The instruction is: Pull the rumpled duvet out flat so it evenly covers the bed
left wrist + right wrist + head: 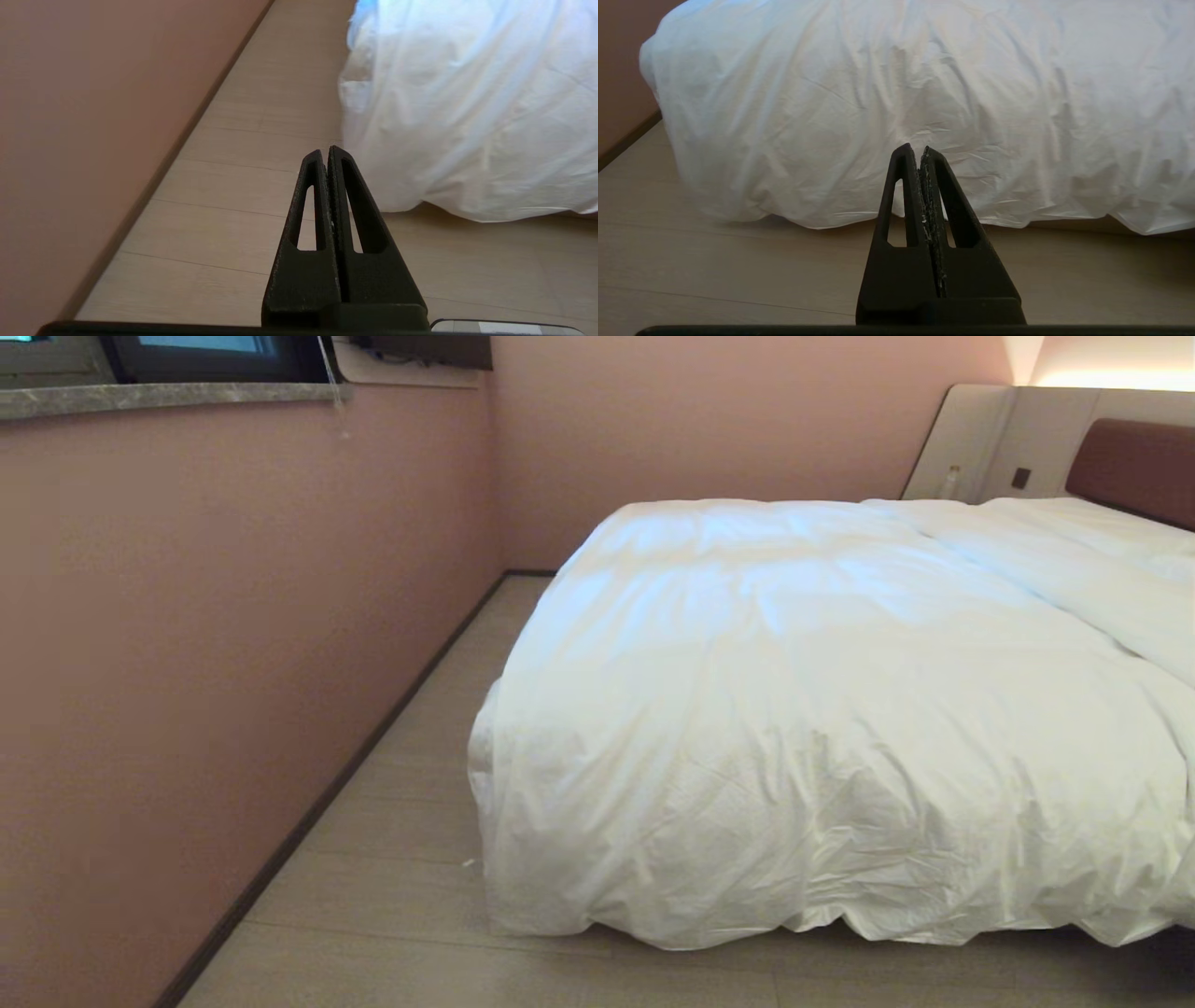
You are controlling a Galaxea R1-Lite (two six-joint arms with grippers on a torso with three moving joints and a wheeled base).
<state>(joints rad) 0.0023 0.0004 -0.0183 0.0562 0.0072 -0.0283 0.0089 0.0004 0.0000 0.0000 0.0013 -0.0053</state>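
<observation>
Draping over the bed (1130, 467), the duvet (822, 709) nearly reaches the floor (420, 859)

- We find no text, label, brand, number or sign that can be read in any of the three views.
</observation>
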